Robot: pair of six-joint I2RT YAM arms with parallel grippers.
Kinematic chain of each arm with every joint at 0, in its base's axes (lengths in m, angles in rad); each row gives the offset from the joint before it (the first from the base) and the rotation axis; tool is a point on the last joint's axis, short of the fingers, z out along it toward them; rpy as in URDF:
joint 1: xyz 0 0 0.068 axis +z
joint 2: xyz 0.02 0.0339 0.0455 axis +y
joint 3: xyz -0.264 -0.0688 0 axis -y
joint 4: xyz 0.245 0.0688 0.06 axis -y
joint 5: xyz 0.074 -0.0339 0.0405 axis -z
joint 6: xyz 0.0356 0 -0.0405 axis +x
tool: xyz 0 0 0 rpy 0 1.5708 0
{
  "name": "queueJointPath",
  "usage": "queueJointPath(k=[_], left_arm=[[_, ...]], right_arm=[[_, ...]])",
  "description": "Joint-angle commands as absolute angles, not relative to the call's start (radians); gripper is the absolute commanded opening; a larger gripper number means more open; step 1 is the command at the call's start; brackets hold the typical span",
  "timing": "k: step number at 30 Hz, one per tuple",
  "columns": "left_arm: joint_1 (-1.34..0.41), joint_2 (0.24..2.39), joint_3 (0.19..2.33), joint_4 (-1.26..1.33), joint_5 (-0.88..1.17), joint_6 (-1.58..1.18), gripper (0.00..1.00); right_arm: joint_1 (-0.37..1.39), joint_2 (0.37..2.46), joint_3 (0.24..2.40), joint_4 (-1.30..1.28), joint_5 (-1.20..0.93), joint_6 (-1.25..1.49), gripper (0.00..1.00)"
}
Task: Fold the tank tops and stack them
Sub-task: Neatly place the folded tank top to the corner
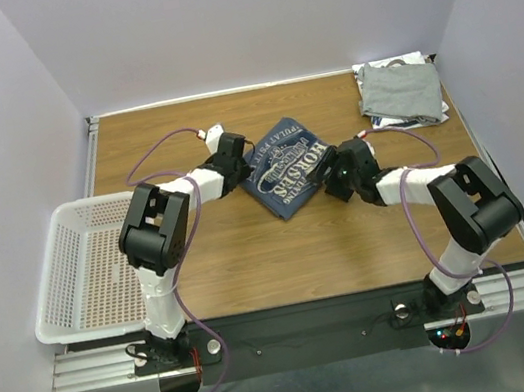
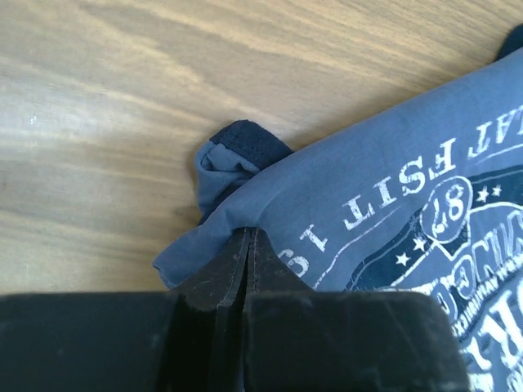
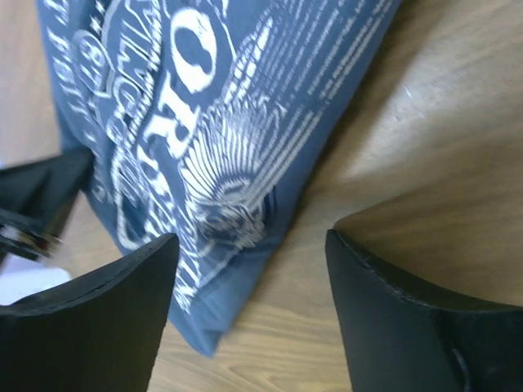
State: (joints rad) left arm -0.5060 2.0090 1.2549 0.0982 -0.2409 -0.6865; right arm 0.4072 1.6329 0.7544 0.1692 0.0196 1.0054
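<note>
Down at the left gripper (image 2: pixel 248 238), the two black fingers are pressed together with the edge of the slate-blue tank top (image 2: pixel 368 180) pinched between their tips. The cloth bunches there, and a bit of darker navy trim curls up on the wood just beyond the tips. The garment spreads away to the right of that view, its pale printed lettering facing up.

The right gripper (image 3: pixel 253 245) stands with its jaws wide apart and nothing between them. One finger hangs over the printed corner of the same shirt, the other over bare wood just beside the shirt's edge. Whether either finger touches cloth or wood I cannot tell.

Seen from above, the shirt lies folded into a rough, tilted rectangle near the middle of the wooden surface (image 1: pixel 253 258), print upward. The left gripper is at its left edge and the right gripper at its right edge, the two arms reaching in from either side.

In the far right corner of the surface lies a folded light grey tank top (image 1: pixel 401 90). It rests on a white garment (image 1: pixel 391 63) whose edges show around it. That pile is well apart from the blue shirt. A white mesh basket (image 1: pixel 82 268) sits at the left side, beside the left arm.
</note>
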Motion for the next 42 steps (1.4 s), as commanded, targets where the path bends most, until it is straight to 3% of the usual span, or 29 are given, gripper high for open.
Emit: queueJointPath(k=[1,8,14,18,20,28,42], left_arm=[[-0.499,1.996,1.122,0.035,-0.173,-0.735,0.06],[-0.505,1.95,1.016,0.104,-0.107,-0.788,0.04],[-0.505,1.919,0.999,0.121,-0.066,-0.792,0.06],[-0.505,1.864,1.038,0.106,-0.031,-0.75,0.2],[-0.505,1.819,1.097,0.055,-0.02,-0.721,0.25],[-0.505,1.632,1.259,-0.118,-0.006,-0.643,0.31],[-0.485,1.563,1.276,-0.242,0.06,-0.492,0.32]], right_arm=[[0.411,1.697,0.698,0.311,0.046,1.095,0.77],[0.411,1.779,0.675,0.406,0.063,1.135,0.65],[0.411,1.802,0.759,0.31,0.153,1.036,0.46],[0.41,1.851,0.902,0.169,0.184,0.904,0.09],[0.408,1.864,0.971,0.088,0.215,0.832,0.01],[0.402,1.96,1.306,-0.21,0.342,0.484,0.0],[0.336,2.193,1.817,-0.344,0.695,-0.103,0.0]])
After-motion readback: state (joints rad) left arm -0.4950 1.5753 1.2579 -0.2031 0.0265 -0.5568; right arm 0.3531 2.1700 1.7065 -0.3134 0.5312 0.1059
